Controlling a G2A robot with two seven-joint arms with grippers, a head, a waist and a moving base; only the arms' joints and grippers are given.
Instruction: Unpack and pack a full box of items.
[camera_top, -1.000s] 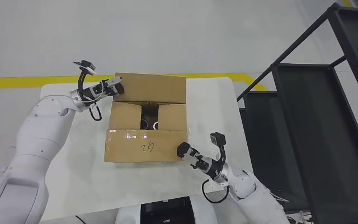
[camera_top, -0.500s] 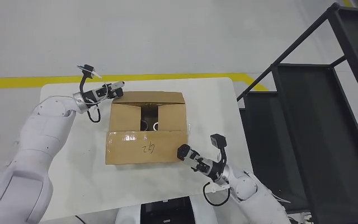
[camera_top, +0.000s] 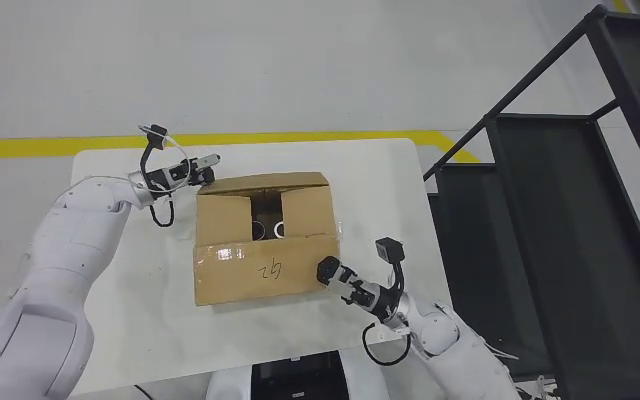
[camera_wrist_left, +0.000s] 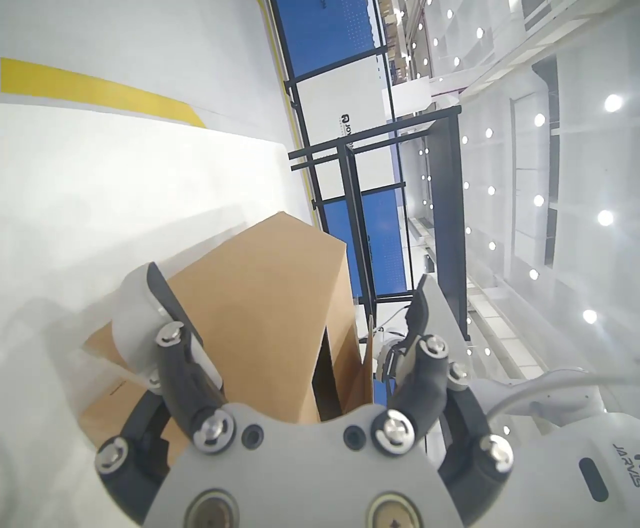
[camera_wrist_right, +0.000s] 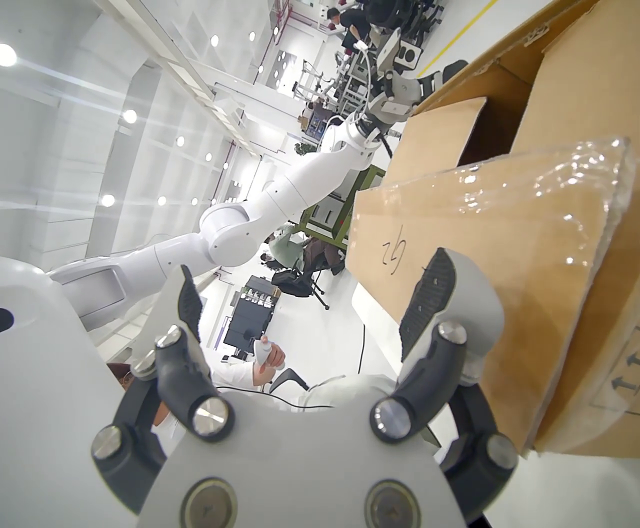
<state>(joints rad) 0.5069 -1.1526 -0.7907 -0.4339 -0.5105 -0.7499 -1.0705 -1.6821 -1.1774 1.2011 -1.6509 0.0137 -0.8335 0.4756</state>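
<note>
two open grippers at opposite corners of the box, flaps not yet cleared

two grippers are spread wide and neither holds anything. my left gripper (camera_top: 207, 163) sits just beside the far-left corner of the cardboard box (camera_top: 240, 287). in its wrist view the far flap (camera_top: 265, 183) runs between its fingers (camera_wrist_left: 167, 305), and i cannot tell whether a pad touches card. my right gripper (camera_top: 328, 270) sits at the near-right corner, with one finger (camera_wrist_right: 435, 290) close against the taped near flap (camera_top: 290, 262). contact there is also unconfirmed.

the box stands mid-way across the white table (camera_top: 120, 330), slightly skewed to its edges. the two short inner flaps (camera_top: 225, 213) lie in over the opening. pale round items (camera_top: 268, 230) show in the dark gap between them; what they are i cannot tell.

judgement: the step in hand is opening the flaps so the contents can come out, and the unpacking proper has not begun.

recommendations:
- i work one long flap at a time and steady the box with the other arm, since a light carton will likely slide on this smooth top.
- i pinch the free edge of the card near its corner, not the loose crinkled tape film on the near flap, which looks slippery.
- i fold each long flap outward well past upright so it does not spring back over the opening.
- i lift the inner flaps only after both long flaps are out of the way.
</note>
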